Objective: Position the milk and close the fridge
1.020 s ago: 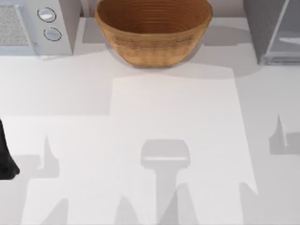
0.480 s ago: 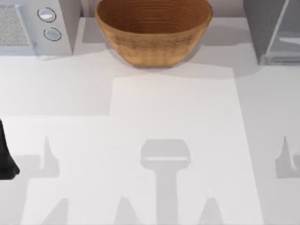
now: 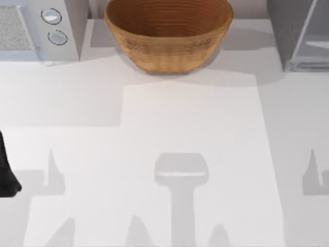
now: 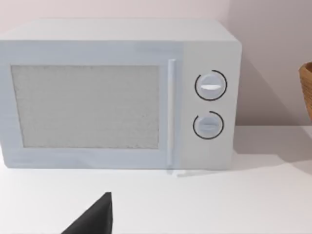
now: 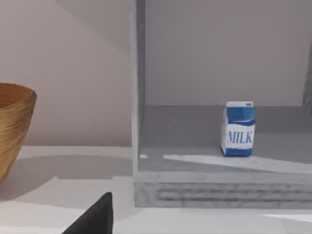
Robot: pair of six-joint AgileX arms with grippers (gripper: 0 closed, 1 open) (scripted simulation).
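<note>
The milk, a small carton with a blue top and blue lettering, stands upright on the grey floor inside the fridge. The fridge sits at the table's far right corner, its front open toward my right gripper. A dark tip of my right gripper shows low in the right wrist view, well short of the fridge and apart from the milk. My left arm rests at the table's left edge. My left gripper faces the microwave and holds nothing that I can see.
A white microwave with two round knobs stands at the far left. A large woven basket sits at the far middle, between microwave and fridge. Arm shadows lie across the white table.
The right arm's shadow near the table's right edge has slid toward the near side and further right. My left arm has stayed put.
</note>
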